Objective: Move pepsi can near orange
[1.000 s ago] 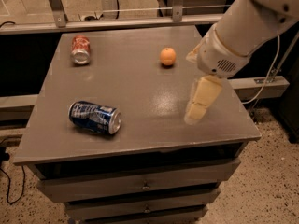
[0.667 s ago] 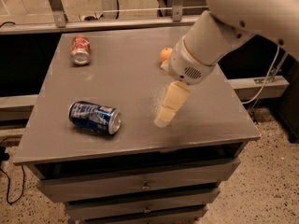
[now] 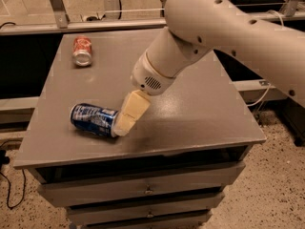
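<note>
**Claw low at the blue can's right end**

Camera view: the dark blue aluminium pepsi can with pale markings [image 3: 93, 119] lies on its side at the near left of the flat grey table [image 3: 200, 118], one end turned to the right. The cream-coloured claw [image 3: 122, 125] sits low at that right end, touching it or all but touching. Whether the claw is open, closed or gripping the can cannot be told. The bulky white robot arm [image 3: 214, 27] reaches in from the far right and hides part of the far side of the table; the orange does not show, and it may lie behind the arm, though that is only a guess.

The step in hand looks like taking hold of the can. A can on its side rolls easily, so the claw should settle squarely across the round body, not push at the end, or the can may slide off to the left. The thin metal dents, so a moderate squeeze will do; lift it clear of the table before carrying, and set it down beside the fruit, not against it.

Count: one blue can; one red-and-silver drink can [image 3: 82, 50] at the far left, well apart from the blue one; no orange in sight; one claw; one table.
</note>
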Robot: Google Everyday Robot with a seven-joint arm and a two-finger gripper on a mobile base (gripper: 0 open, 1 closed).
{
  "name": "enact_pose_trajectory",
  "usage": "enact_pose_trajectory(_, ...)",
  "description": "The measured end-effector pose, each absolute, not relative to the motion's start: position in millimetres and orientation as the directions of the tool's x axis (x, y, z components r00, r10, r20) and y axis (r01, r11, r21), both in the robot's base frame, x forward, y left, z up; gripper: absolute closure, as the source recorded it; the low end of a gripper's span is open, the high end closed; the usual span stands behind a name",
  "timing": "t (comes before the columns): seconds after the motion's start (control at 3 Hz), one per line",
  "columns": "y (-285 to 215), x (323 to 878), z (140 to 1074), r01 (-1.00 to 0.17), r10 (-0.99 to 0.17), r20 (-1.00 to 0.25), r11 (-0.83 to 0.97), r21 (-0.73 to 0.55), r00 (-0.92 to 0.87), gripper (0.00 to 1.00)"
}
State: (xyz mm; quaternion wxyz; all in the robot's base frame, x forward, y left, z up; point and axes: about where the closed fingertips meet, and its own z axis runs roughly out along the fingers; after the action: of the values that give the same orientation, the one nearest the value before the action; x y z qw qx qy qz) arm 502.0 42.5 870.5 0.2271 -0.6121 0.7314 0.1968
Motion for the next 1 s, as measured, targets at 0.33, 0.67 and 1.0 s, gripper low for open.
enact_pose_trajectory(0.33,73.6,491.6,862.9,-0.980,-0.790,-0.586,0.194,0.043,-0.182,0.00)
enact_pose_trajectory(0.67,91.2,479.1,854.4,-0.973,-0.786,-0.583,0.228,0.041,-0.209,0.17)
enact_pose_trajectory(1.0,101.8,471.1,852.0,-0.964,-0.777,-0.585,0.262,0.035,-0.232,0.48)
